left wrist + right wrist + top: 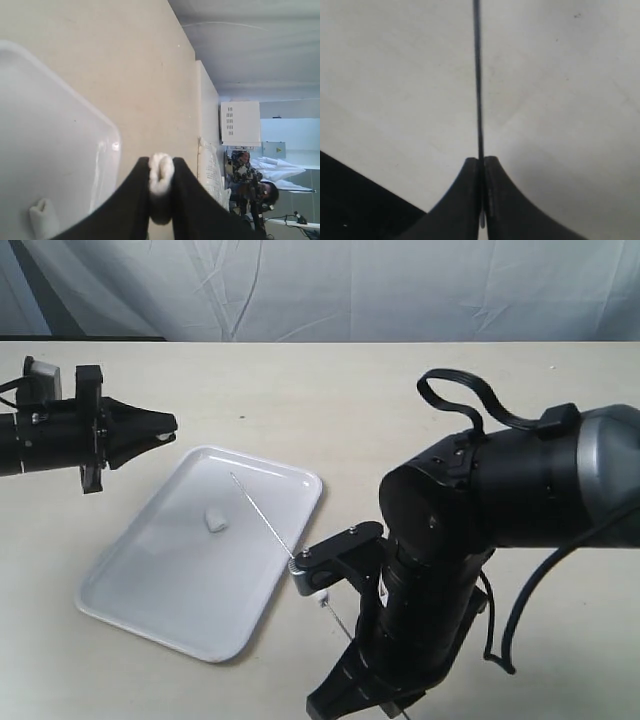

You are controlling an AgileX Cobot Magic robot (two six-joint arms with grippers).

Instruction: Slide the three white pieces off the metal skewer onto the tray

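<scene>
The right arm fills the lower right of the exterior view, and its right gripper (482, 162) is clamped on the metal skewer (265, 519). The skewer is a thin, stiff, probably slick rod, best held near its blunt end, and its point slants over the tray (130, 590). One white piece (213, 518) lies mid-tray. At the upper left, the left gripper (165, 425) pinches a second white piece (161, 175), which looks light, soft and easily squashed, so a gentle side squeeze suits it. The third cannot be made out.

A pale beige table (400, 390) spreads wide, backed by a wrinkled white curtain (350, 290); beyond its edge stands a white vented box (240, 124).
</scene>
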